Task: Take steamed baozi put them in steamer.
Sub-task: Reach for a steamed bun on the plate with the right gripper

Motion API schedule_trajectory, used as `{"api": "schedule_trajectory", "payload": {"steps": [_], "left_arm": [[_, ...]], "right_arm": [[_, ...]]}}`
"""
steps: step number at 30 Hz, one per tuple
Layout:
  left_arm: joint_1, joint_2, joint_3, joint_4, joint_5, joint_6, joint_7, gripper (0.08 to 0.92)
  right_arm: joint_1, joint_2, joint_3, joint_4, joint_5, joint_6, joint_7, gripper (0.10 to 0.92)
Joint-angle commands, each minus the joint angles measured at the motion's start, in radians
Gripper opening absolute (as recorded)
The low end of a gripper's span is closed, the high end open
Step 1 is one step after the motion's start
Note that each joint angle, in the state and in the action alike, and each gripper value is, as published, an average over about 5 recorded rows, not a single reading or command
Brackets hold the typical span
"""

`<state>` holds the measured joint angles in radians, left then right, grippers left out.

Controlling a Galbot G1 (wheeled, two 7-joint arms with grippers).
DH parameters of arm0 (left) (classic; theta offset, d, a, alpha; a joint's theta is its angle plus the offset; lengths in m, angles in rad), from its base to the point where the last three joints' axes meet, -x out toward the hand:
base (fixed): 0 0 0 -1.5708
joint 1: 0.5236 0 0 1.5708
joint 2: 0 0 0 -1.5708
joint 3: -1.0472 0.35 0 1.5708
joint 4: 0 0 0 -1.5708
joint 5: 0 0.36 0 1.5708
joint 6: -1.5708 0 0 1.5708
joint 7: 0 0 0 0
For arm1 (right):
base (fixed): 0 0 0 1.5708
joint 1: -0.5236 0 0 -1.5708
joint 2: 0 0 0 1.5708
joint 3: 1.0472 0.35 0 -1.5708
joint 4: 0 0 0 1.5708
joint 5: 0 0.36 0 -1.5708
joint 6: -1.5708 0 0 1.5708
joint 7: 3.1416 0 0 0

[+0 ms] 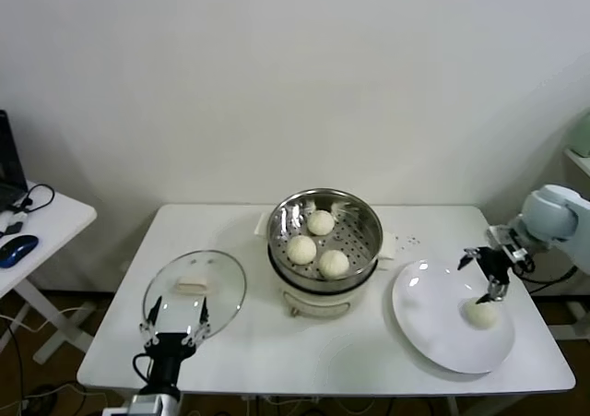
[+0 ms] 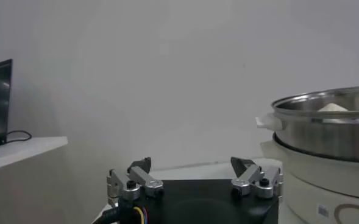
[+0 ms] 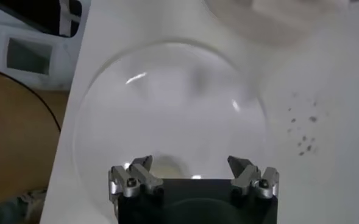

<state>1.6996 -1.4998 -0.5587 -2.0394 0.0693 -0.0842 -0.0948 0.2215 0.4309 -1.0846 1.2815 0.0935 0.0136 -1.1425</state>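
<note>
White tabletop [image 1: 249, 351] carries the steamer [image 1: 324, 236], upright and open-topped, with three steamed baozi [image 1: 320, 222] lying dome-up inside, round with no long axis. A fourth bun [image 1: 480, 312] sits on the plate [image 1: 433, 333] beneath the right gripper [image 1: 490, 278], jaws spread wide and empty. Left gripper [image 1: 173, 328] waits near the glass lid [image 1: 195, 291], jaws open.

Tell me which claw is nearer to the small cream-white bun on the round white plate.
Right. The right claw hangs open just above the bun on the plate; the left claw waits far across the table by the glass lid.
</note>
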Motion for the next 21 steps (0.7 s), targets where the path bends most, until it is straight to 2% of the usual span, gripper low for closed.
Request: {"api": "schedule_trajectory", "payload": {"steps": [1,21], "left_arm": [[0.001,-0.001,-0.004,0.003,-0.001,0.0,0.0,0.823],[-0.02,-0.003,-0.01,0.033,-0.004,0.005,-0.003,0.823]], "right_arm": [[-0.267,-0.039,0.204,-0.106,-0.118,0.007,0.022,0.823],[-0.271,0.09,0.199,-0.224,-0.131,0.008,0.046,0.823]]}}
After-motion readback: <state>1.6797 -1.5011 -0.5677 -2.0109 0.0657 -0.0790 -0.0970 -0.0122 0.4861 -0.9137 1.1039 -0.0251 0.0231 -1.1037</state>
